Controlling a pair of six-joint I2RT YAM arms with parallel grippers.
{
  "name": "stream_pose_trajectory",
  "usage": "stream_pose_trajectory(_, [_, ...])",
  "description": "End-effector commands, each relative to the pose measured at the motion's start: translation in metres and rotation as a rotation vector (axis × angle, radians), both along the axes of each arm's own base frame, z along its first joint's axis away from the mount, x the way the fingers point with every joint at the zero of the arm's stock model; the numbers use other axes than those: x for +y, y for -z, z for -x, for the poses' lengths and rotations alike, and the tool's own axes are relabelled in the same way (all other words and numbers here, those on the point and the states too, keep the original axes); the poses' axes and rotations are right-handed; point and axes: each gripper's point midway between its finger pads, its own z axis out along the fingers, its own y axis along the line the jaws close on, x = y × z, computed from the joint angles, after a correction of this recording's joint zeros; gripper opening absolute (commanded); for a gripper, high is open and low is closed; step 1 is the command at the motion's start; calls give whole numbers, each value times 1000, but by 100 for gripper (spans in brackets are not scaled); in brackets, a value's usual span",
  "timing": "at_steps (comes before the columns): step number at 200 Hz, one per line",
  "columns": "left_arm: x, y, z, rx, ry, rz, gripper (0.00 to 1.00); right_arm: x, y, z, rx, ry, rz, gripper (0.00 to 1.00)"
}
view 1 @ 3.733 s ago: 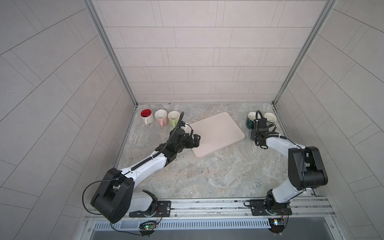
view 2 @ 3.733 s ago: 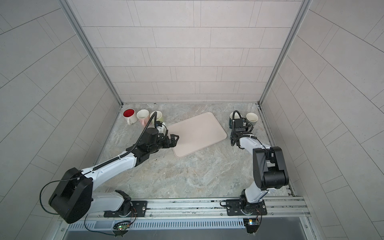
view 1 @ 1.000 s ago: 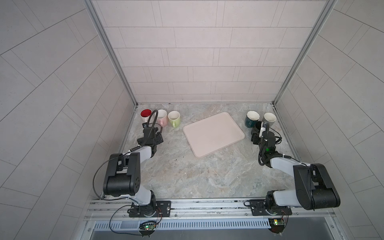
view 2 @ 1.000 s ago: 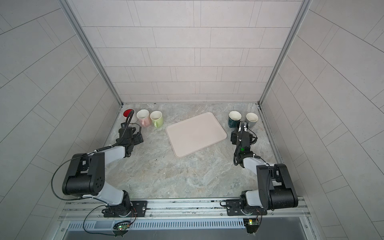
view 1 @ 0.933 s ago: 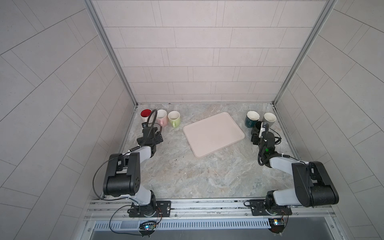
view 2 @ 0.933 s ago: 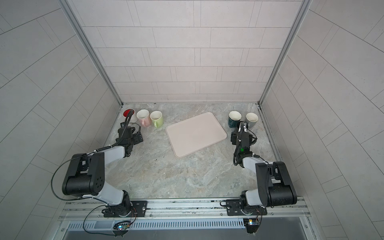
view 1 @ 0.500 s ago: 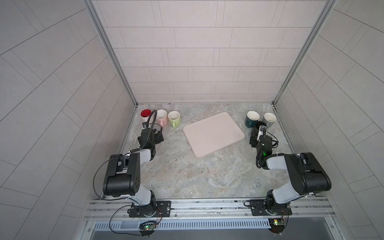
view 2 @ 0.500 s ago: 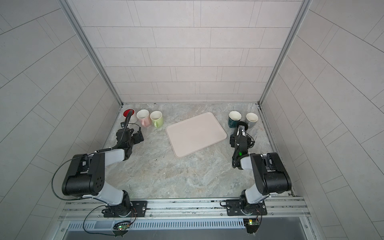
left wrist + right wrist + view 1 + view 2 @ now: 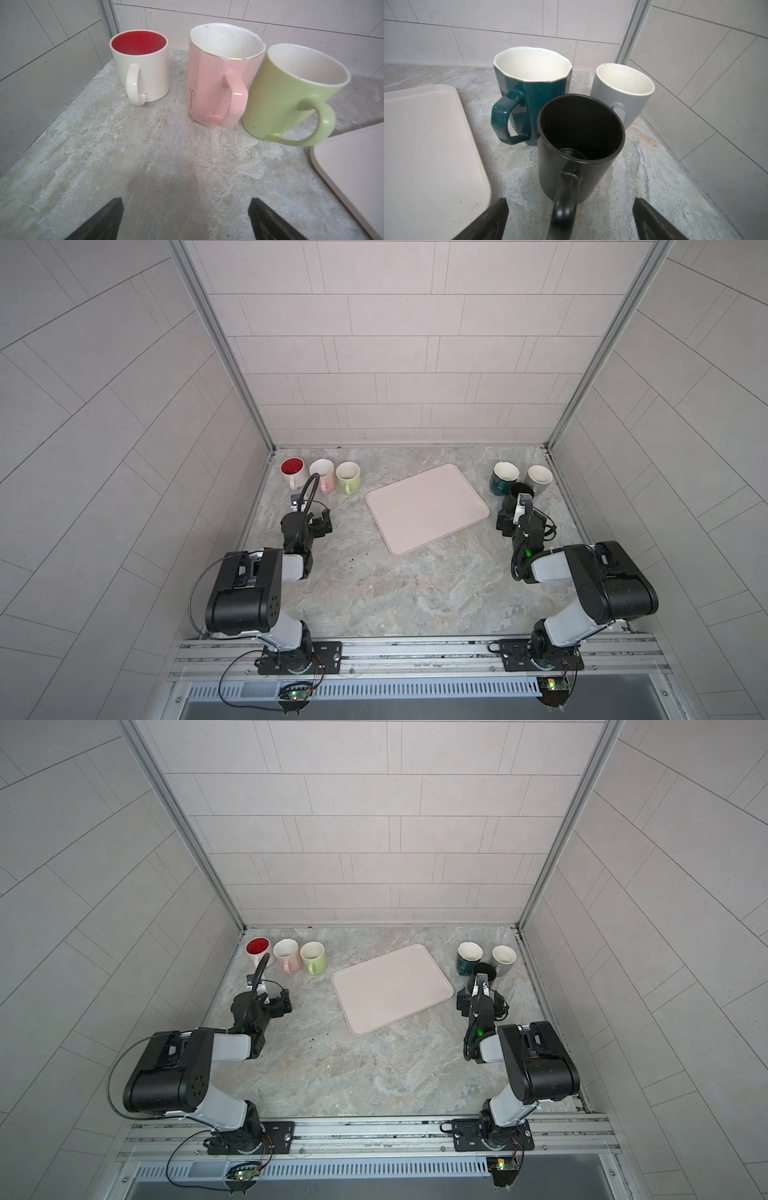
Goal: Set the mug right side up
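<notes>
We judged the task to be at its release step, with the turning itself done. The glossy black ceramic mug (image 9: 579, 145) stood upright on the marbled stone counter (image 9: 395, 585), mouth up. It was just off the right edge of the pale pink rectangular plastic tray (image 9: 428, 510), by the tray's near right corner. Its handle pointed back at the right gripper (image 9: 569, 202). The jaws of that gripper stood wide apart, one on each side of the handle, and in the right wrist view they touched nothing.

The dark teal faceted mug (image 9: 546, 99) and the pale grey mug (image 9: 618, 99) stood close behind the black one. Both were farther from the tray's near edge, and both were mouth up.

Off the tray's left edge, the left gripper (image 9: 185, 200) was also spread open over bare counter and held nothing. Beyond it, level with the tray's far left corner, stood a row of three upright mugs. They were the white mug with a red inside (image 9: 145, 72), the pink mug with a gilt rim (image 9: 207, 87) and the light green mug (image 9: 280, 99).

We saw no mug upside down. The next move, as we read it, called for the right gripper to draw straight back along the line of the handle. A sideways drift could catch the handle and push the black mug into its two neighbours.
</notes>
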Motion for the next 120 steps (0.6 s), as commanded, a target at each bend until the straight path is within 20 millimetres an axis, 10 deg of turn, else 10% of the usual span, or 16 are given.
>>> stream_pose_trajectory(1, [-5,-15,-5,-87,32,-18,100,1,-2,0,-14,-4,13,97])
stream_pose_trajectory(120, [-6,-13,-6,-81,29,-21,100,17,-4,5,-40,-61,63,99])
